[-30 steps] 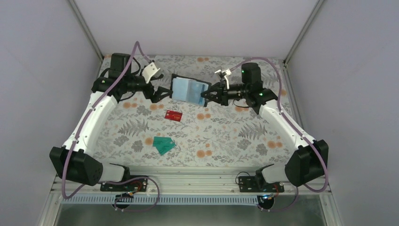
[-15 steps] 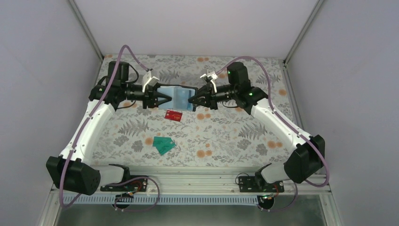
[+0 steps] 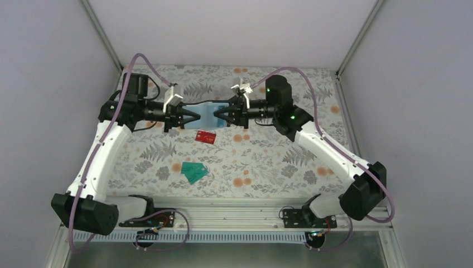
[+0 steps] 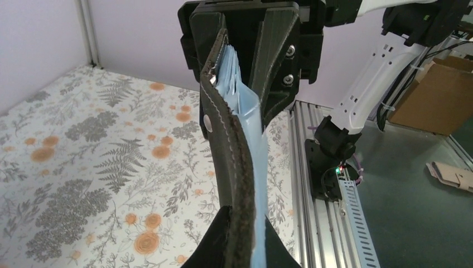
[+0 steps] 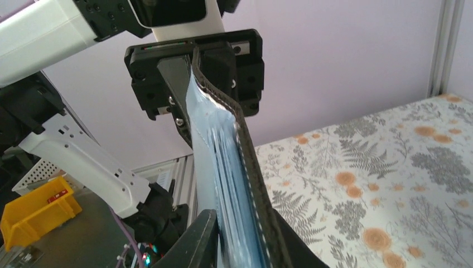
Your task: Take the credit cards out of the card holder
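Top external view is showing a bench (image 3: pixel 268 156) covered in white cloth printed with grey ferns and orange flowers, boxed in by plain lilac walls (image 3: pixel 234 28). The small black leather bifold card holder (image 3: pixel 207 113), pale blue inside, is hanging above the bench's far middle. The left claw (image 3: pixel 192 116) is clamping one end. The right claw (image 3: pixel 220 115) is straddling the other, though I cannot tell whether it is pressing. A red plastic card (image 3: pixel 206 137) is lying mid-bench, and two overlapping teal-green cards (image 3: pixel 193 172) are lying nearer the near edge.
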`<state>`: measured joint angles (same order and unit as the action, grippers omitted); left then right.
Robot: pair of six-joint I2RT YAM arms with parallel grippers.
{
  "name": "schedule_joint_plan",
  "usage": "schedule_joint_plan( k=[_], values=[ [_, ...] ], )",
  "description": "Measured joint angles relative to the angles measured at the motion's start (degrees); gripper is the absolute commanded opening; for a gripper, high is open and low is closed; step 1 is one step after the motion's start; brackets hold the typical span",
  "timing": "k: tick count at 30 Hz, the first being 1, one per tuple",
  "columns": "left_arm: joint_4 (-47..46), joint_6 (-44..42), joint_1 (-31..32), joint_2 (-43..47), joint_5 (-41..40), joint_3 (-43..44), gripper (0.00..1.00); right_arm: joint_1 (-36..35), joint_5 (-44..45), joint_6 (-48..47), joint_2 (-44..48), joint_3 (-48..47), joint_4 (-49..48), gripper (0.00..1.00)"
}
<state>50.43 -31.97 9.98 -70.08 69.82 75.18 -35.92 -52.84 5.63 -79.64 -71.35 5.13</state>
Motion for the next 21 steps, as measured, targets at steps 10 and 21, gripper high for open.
schedule_joint_plan(
  k=[10, 21],
  values=[
    [5.4, -4.5, -0.8, 0.1, 1.7, 2.6, 0.02, -4.6, 2.4, 0.0, -3.3, -1.4, -4.7, 0.04],
    [5.0, -5.1, -1.7, -0.2, 2.6, 2.6, 0.94, -5.1, 7.1, 1.8, -3.3, -1.7, -4.0, 0.04]
  ],
)
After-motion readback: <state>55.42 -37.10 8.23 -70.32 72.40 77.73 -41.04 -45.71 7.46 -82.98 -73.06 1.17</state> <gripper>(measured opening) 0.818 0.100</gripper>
